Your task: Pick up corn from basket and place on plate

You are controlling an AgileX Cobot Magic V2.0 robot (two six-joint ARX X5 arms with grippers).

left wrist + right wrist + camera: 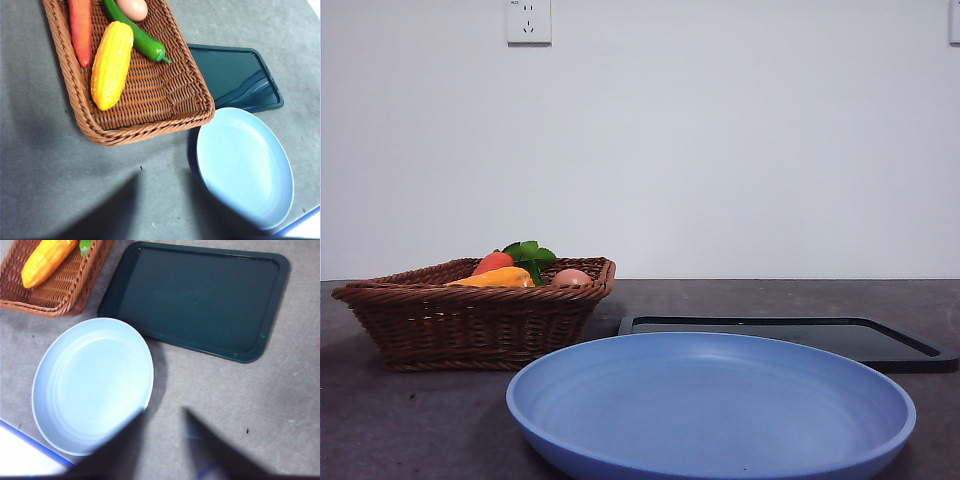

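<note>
Bumpy orange-yellow corn [111, 64] lies in the brown woven wicker basket [165, 102], frame's upper left, touching a green pepper [141, 37]; round light-blue plate [710, 405] empty. Both jaws spread, holding nothing. Risk: snagging the pepper.

Your front camera sits low, about level with the dark grey bench [410, 420], and looks straight across it to a white wall; the round light-blue plate [710, 405] fills the near foreground, with the brown woven wicker basket [470, 320] and the flat black rectangular tray [790, 338] just behind. Your left wrist camera looks steeply down from high above, taking in the basket [150, 95], the plate [243, 165] and one end of the tray [232, 75]. Your right wrist camera also looks down from high above, over the whole tray [200, 297], the plate [92, 385] and one basket corner [55, 292]. All three views share plate, tray and basket.
</note>
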